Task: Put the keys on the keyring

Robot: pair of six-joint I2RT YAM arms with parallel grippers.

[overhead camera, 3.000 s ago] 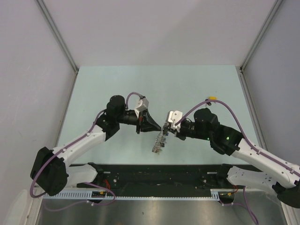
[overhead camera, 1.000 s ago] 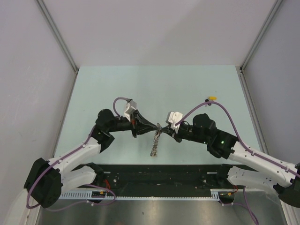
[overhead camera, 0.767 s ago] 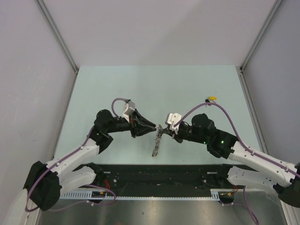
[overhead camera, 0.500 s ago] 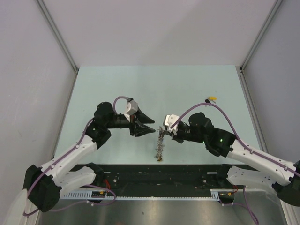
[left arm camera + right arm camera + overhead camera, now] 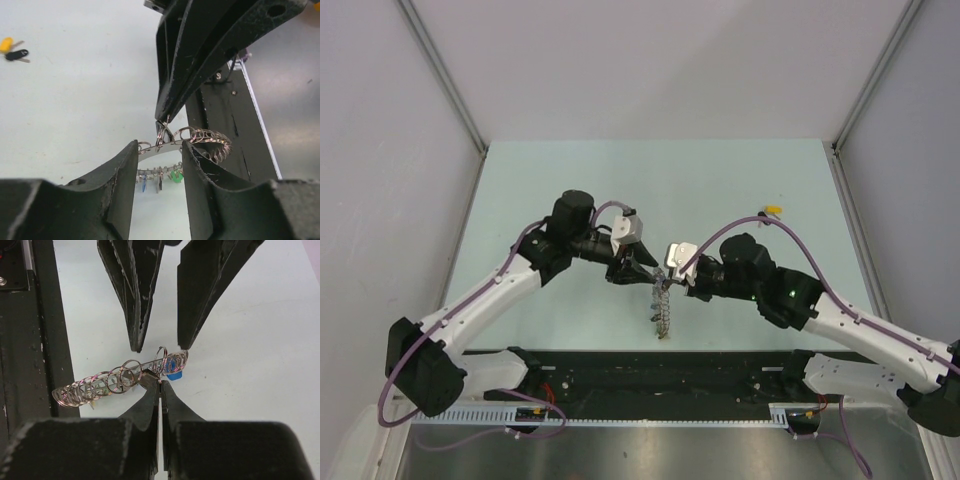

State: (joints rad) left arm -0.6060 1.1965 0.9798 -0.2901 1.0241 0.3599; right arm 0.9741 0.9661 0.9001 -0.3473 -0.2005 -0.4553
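Note:
The keyring (image 5: 660, 312), a silver band strung with rings and small blue and green tags, hangs over the table's near middle. My right gripper (image 5: 664, 273) is shut on one small ring at its top (image 5: 160, 382). My left gripper (image 5: 642, 268) stands open, its two fingertips (image 5: 134, 146) either side of the keyring's band (image 5: 200, 137), not pressing it. From the right wrist view, the left gripper's fingers (image 5: 137, 315) point down at the keyring (image 5: 110, 377). The keys (image 5: 772, 211), one yellow-tagged and one black-tagged, lie loose at the far right (image 5: 12, 50).
The black base rail (image 5: 660, 365) runs along the table's near edge, just below the hanging keyring (image 5: 235, 125). Purple cables loop over both arms. Grey enclosure walls close the table on the left, right and far sides.
My left gripper went from shut at the keyring to open, drew back left, then came in again around the band. The keyring swung to hang straighter from my right gripper.

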